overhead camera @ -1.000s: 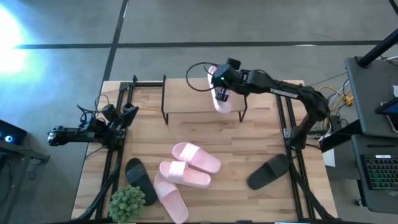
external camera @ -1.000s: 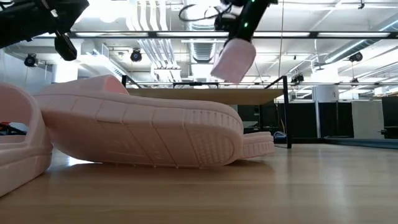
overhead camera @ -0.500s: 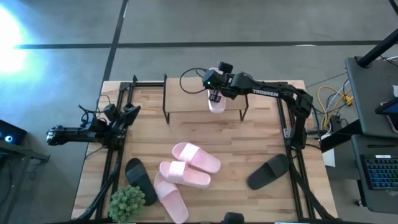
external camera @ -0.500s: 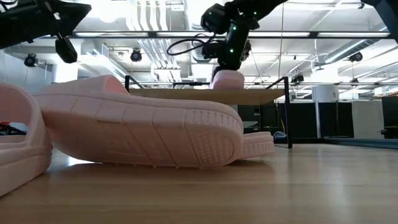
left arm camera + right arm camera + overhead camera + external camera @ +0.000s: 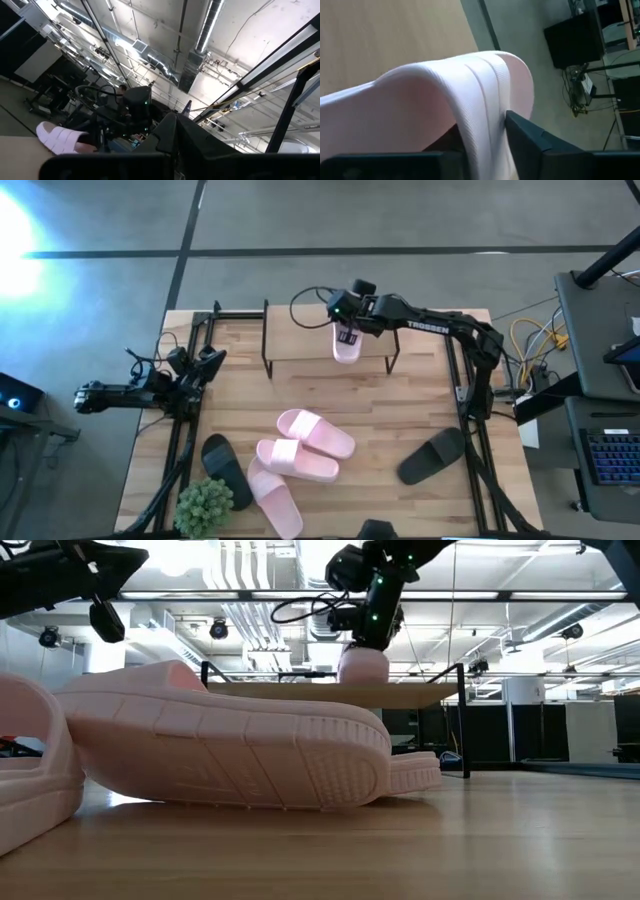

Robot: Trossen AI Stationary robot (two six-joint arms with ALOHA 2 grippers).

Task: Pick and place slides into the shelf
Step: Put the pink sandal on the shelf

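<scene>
One pale pink slide [image 5: 347, 350] sits on the top board of the shelf [image 5: 300, 348], near its right end, and my right gripper [image 5: 346, 330] is over it and opening. The low view shows the same slide [image 5: 363, 665] on the board [image 5: 300, 692]. Three more pink slides [image 5: 315, 432] [image 5: 297, 460] [image 5: 272, 498] lie in a loose pile on the table's near middle. Two black slides [image 5: 225, 470] [image 5: 432, 455] lie flat to either side. My left gripper [image 5: 207, 365] is shut and waits at the table's left edge. My right gripper has the pink slide's wide strap [image 5: 485, 100] between its two fingers, with one finger [image 5: 535, 140] against the strap's outer face. The fingers slant down from the shelf's far right side. The slide's lower part [image 5: 363, 675] rests on the shelf's top board.
A small green plant [image 5: 205, 505] stands at the table's near left corner. Black frame rails [image 5: 185, 430] [image 5: 465, 400] run along both table sides. The shelf's top board has free room to the left of the placed slide.
My right gripper has come down and a little toward the table's left with the pink slide. The slide hung tilted above the shelf a second ago and now rests on the top board. In the last half second the gripper has begun to open.
</scene>
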